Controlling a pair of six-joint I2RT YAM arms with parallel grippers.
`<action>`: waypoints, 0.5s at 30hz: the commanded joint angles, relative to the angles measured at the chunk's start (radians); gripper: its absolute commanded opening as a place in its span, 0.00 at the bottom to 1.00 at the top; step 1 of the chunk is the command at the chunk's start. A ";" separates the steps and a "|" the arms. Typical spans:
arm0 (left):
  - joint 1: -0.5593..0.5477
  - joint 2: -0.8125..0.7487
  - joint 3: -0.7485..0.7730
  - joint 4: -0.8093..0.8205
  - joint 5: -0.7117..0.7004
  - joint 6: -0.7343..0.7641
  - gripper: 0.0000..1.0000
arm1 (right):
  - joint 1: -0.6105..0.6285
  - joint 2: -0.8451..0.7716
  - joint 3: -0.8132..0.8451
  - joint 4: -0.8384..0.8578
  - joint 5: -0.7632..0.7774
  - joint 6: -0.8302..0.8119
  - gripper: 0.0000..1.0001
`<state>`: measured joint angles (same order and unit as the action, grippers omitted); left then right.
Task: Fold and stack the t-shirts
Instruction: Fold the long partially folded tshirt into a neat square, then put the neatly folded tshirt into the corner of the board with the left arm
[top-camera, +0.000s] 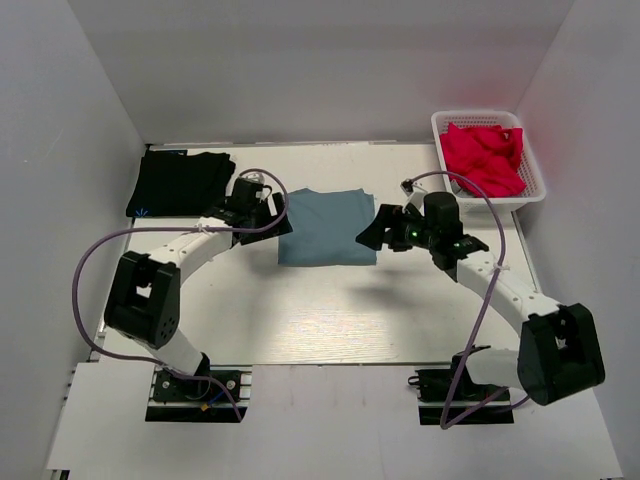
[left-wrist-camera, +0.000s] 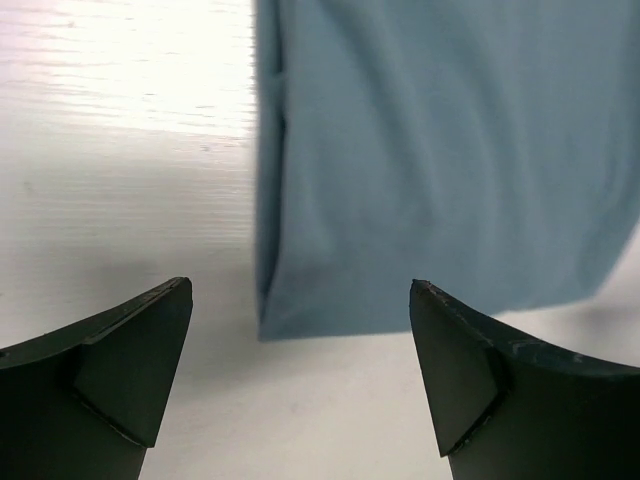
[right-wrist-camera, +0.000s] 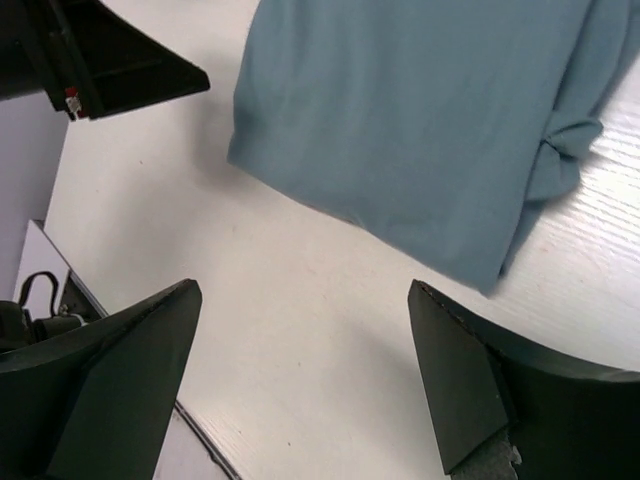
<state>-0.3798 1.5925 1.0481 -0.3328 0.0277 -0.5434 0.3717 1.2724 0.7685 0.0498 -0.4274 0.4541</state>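
The folding of the blue-grey t-shirt (top-camera: 326, 228) looks nearly or wholly done. It lies as a compact, flat rectangle on the bench (top-camera: 330, 320), midway between the left and right edges and closer to the far edge than the near one. The right wrist view shows a bunched bit of cloth, probably a sleeve, poking out at one side of it, so the packet is not perfectly tidy.

The black t-shirt (top-camera: 180, 183) is already folded and sits by the far-left corner, well apart from the blue-grey one, with a small blue mark (top-camera: 148, 211) at its near edge.

The left gripper (top-camera: 278, 216) is at the blue-grey shirt's left edge and the right gripper (top-camera: 372, 232) at its right edge. Both have their fingers spread wide and hold nothing. In each wrist view the fingertips frame bare bench, with the cloth just ahead of them.

I judge the step in hand to be the stacking. The next move calls for both pincers to come down on opposite edges and pinch through all the layers so that none peels away. They would then lift together and carry the packet toward the far-left corner to set it squarely on the black shirt.

Counted: two t-shirts on the bench, one blue-grey and one black. There is one white basket (top-camera: 532, 165) at the far-right corner holding red cloth (top-camera: 482, 157); how many pieces cannot be told.
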 joint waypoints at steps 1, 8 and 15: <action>0.002 0.036 0.049 -0.029 -0.097 0.000 1.00 | -0.002 -0.050 0.000 -0.128 0.056 -0.051 0.90; -0.016 0.267 0.197 -0.069 -0.137 0.025 1.00 | -0.002 -0.123 0.026 -0.249 0.202 -0.092 0.90; -0.025 0.369 0.207 -0.012 -0.132 0.036 0.88 | -0.004 -0.191 -0.018 -0.278 0.277 -0.100 0.90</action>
<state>-0.3927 1.9167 1.2404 -0.3511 -0.0765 -0.5186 0.3710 1.1316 0.7673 -0.2096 -0.2089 0.3801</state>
